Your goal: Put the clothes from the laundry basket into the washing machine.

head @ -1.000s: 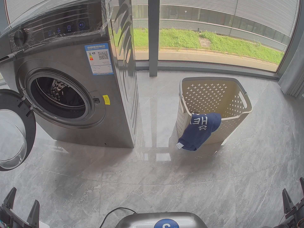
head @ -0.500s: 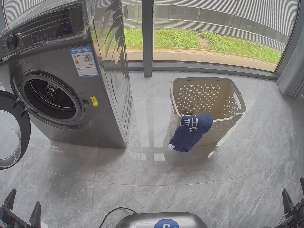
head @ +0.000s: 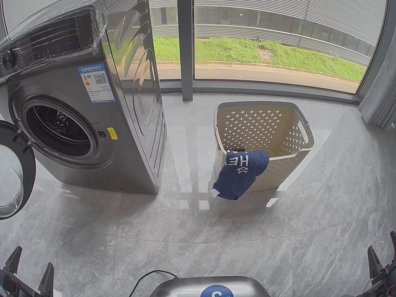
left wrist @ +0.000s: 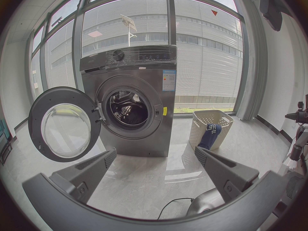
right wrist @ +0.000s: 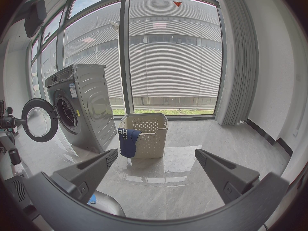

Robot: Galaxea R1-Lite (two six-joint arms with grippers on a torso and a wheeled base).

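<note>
A grey washing machine [head: 82,87] stands at the left with its round door [head: 14,172] swung open; dark clothes lie in the drum [head: 62,128]. A cream laundry basket [head: 264,139] sits on the floor to the right, with a navy blue shirt [head: 239,174] draped over its near rim. My left gripper [head: 31,271] is low at the near left, open and holding nothing. My right gripper [head: 383,254] is low at the near right, open and holding nothing. The left wrist view has the machine [left wrist: 131,97] and basket [left wrist: 210,127] ahead of the left gripper [left wrist: 155,156]; the right wrist view has the basket [right wrist: 146,133] and shirt [right wrist: 127,141] beyond the right gripper [right wrist: 155,158].
Grey polished tile floor [head: 214,236] spreads between me and the machine and basket. A full-height window with a grey pillar [head: 185,38] runs behind them. A curtain [head: 381,100] hangs at the far right. A black cable [head: 150,275] lies near my base.
The head view has shifted: machine and basket both slide left in the picture, so the camera has moved sideways to the right. Grippers and the shirt keep their places.
</note>
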